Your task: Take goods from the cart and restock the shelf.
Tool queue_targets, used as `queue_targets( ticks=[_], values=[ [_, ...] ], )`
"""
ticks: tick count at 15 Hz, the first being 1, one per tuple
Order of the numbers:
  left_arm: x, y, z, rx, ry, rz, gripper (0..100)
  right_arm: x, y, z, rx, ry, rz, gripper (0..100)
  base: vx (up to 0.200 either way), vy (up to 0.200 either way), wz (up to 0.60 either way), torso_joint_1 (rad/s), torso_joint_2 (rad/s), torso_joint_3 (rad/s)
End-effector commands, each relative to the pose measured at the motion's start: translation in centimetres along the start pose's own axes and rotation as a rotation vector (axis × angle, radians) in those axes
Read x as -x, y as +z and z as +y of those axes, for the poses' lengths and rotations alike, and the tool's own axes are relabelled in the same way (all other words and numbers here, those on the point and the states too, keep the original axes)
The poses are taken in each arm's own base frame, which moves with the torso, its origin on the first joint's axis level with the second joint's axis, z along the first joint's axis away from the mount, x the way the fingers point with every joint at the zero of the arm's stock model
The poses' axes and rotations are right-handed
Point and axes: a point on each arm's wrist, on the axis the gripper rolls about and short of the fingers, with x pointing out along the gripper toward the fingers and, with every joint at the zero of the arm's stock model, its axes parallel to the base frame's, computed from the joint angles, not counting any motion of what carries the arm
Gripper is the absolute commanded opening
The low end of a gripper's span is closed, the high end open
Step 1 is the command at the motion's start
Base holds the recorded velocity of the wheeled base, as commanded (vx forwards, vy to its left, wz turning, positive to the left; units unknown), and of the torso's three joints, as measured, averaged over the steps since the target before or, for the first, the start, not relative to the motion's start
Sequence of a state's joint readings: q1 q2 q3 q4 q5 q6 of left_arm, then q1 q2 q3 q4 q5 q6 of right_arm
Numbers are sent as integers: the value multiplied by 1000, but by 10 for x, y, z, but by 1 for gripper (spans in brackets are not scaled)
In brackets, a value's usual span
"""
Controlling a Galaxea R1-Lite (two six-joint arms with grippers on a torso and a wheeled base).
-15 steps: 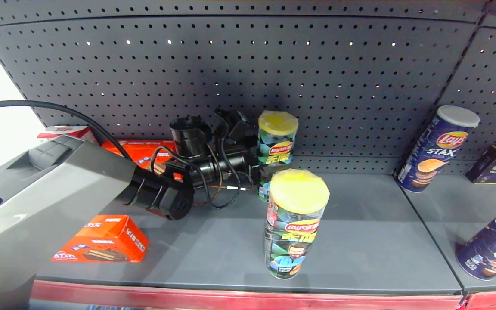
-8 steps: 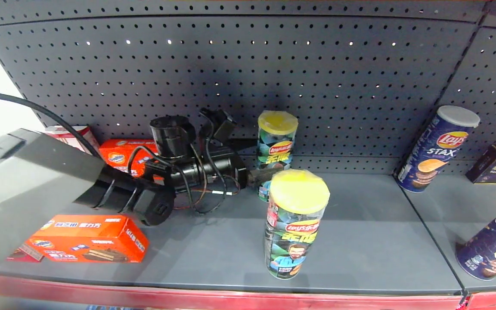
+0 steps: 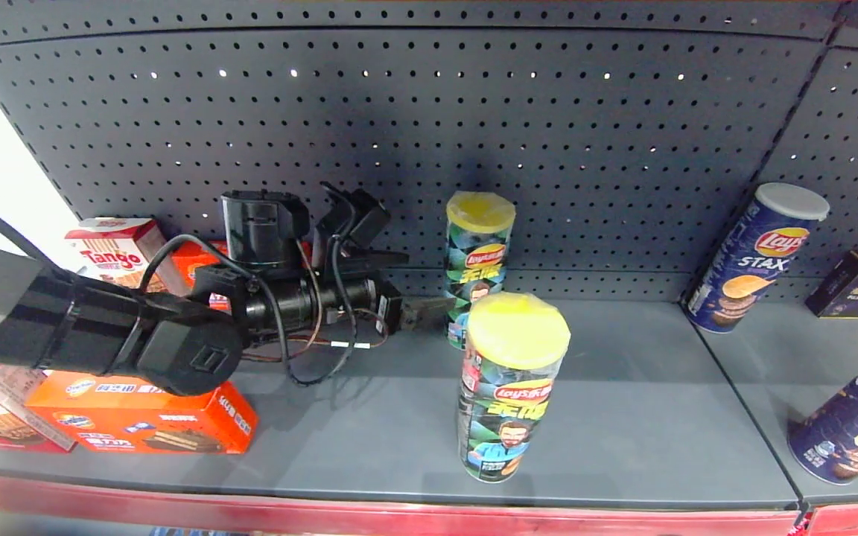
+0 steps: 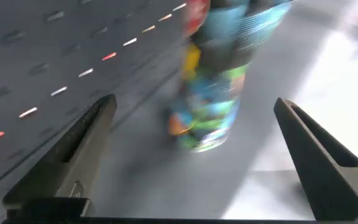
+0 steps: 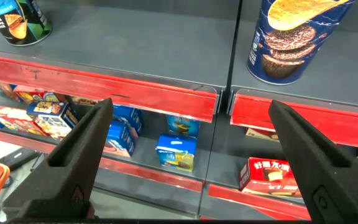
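My left hand (image 3: pixel 433 301) (fingers apart, nothing held) is the nearer one: the upright rear can (image 3: pixel 478 257) stands just right of it, mid-frame.

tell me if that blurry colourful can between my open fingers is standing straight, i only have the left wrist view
Observer: Yes. In the head view the yellow-lidded colourful chip can stands upright at the back of the grey metal shelf, close to the dark pegboard.
Operator: anything in front of it i could knock
Observer: A second matching yellow-lidded can stands upright in front of it, nearer the shelf's red front edge.
Operator: what about further left
Observer: A flat orange cardboard box lies near the front edge, to the robot's left of both cans.
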State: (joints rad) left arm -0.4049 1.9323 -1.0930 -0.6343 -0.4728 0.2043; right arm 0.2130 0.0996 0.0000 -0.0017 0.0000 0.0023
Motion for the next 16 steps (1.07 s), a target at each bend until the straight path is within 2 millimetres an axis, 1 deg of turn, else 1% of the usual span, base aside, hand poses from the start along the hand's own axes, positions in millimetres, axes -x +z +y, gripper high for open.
queue_targets(
  ticks=[1, 3, 7, 8, 9, 11, 16],
  values=[
    [3, 6, 2, -27, 23, -12, 100, 0, 0, 0, -1, 0, 0, 100, 0, 0, 0, 0, 0, 0],
    [2, 4, 7, -69, 72, 1, 100, 0, 0, 0, -1, 0, 2, 100, 0, 0, 0, 0, 0, 0],
    [-6, 6, 12, -71, 106, 0, 100, 0, 0, 0, -1, 0, 0, 100, 0, 0, 0, 0, 0, 0],
    [-12, 6, 13, -69, 114, 10, 100, 0, 0, 0, -1, 0, 2, 100, 0, 0, 0, 0, 0, 0],
    [-13, 8, 14, -74, 119, 3, 100, 0, 0, 0, -1, 0, 0, 100, 0, 0, 0, 0, 0, 0],
    [-16, 7, 16, -70, 123, 8, 100, 0, 0, 0, 1, 0, 2, 100, 0, 0, 0, 0, 0, 0],
    [-13, 4, 18, -71, 145, 14, 100, 0, 0, 0, -1, 0, 2, 100, 0, 0, 0, 0, 0, 0]
  ],
)
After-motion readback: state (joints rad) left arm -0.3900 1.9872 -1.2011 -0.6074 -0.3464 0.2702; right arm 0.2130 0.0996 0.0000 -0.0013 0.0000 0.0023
